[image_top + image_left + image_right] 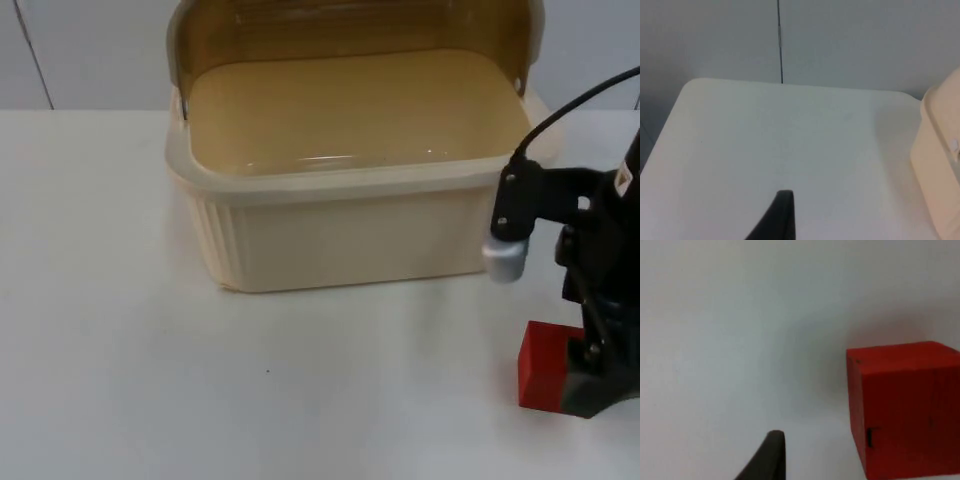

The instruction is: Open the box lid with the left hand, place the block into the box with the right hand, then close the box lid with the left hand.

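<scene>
lid (350,30) is up, box (340,235) holds nothing, my right gripper (590,370) is at the block (545,365), probably not gripping; left gripper (782,217) waits, jaws unclear.

White table (120,350), two items on it.
Cream box (340,235) upper centre, lid apparently raised; red block (543,362) lower right, well apart.

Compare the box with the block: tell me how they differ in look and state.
The box is pale cream with ribbed walls; the block is plain solid red. The box is far larger than the block. The box stands open and hollow, its tinted lid raised behind it, while the block is a closed cube. The right gripper is down at the block; nothing touches the box. Both rest on the white table.
</scene>
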Controlling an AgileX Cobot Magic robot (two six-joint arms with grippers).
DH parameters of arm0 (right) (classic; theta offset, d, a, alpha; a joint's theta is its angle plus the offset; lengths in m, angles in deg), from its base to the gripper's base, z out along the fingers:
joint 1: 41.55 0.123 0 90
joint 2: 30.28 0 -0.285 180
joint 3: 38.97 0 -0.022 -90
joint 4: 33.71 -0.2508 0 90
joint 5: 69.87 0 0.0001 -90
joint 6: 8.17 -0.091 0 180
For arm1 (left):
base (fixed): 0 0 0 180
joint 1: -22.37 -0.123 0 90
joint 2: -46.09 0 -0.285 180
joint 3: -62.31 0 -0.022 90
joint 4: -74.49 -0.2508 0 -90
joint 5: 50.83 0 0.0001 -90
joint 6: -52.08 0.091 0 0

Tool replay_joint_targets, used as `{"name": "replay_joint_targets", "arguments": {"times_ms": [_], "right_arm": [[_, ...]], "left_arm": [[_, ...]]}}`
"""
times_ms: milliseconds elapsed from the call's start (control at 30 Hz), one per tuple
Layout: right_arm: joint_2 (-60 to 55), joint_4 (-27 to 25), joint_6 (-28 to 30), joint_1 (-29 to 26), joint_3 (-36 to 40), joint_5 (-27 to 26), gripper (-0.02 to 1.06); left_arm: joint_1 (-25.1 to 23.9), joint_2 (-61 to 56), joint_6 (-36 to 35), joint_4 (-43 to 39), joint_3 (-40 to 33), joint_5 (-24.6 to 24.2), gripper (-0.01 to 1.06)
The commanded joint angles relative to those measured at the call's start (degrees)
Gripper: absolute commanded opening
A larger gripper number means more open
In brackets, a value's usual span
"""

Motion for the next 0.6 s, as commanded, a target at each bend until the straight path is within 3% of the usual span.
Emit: {"name": "replay_joint_targets", "arguments": {"times_ms": [0,167,567], "right_arm": [[-0.6,1.0,0.0,0.3,-0.1,-1.5,1.05],[-0.9,4.9,-0.6,0.3,-0.1,-4.2,1.05],[-4.7,3.3,-0.6,0.3,-0.1,-4.4,1.05]], "left_arm": [[0.4,0.1,-0.6,-0.8,-0.3,-0.5,1.05],[0.4,0.1,-0.6,-1.2,-0.3,-0.6,1.05],[0.4,0.1,-0.6,-1.6,-0.3,-1.0,1.05]]}}
